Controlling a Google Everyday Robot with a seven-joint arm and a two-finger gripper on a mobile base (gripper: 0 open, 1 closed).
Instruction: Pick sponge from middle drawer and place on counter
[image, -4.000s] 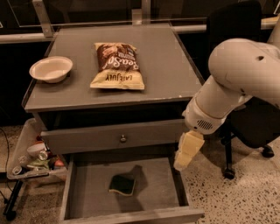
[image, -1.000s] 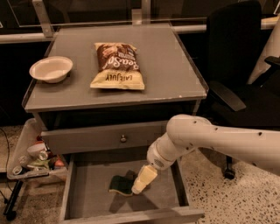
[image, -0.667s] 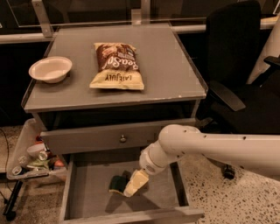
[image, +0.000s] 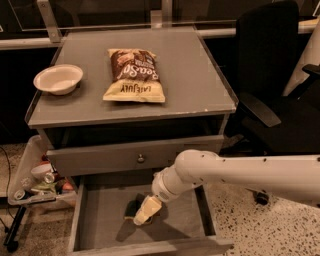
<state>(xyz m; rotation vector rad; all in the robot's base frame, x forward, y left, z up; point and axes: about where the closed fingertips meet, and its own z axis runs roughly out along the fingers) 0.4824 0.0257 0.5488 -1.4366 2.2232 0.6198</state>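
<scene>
The middle drawer is pulled open at the bottom of the camera view. The sponge, dark green over yellow, lies on the drawer's bottom left of centre and is partly hidden. My gripper reaches down into the drawer from the right, on a white arm. It sits right over the sponge's right side, at or just above it. The counter is the grey cabinet top above.
A brown-and-yellow chip bag lies mid-counter. A white bowl stands at its left. The upper drawer front with a round knob is closed. A black chair stands to the right. A cluttered tray sits low on the left.
The arm has swung from the drawer's right side down and left into the drawer. In the last second the gripper has moved left and lower onto the sponge.
</scene>
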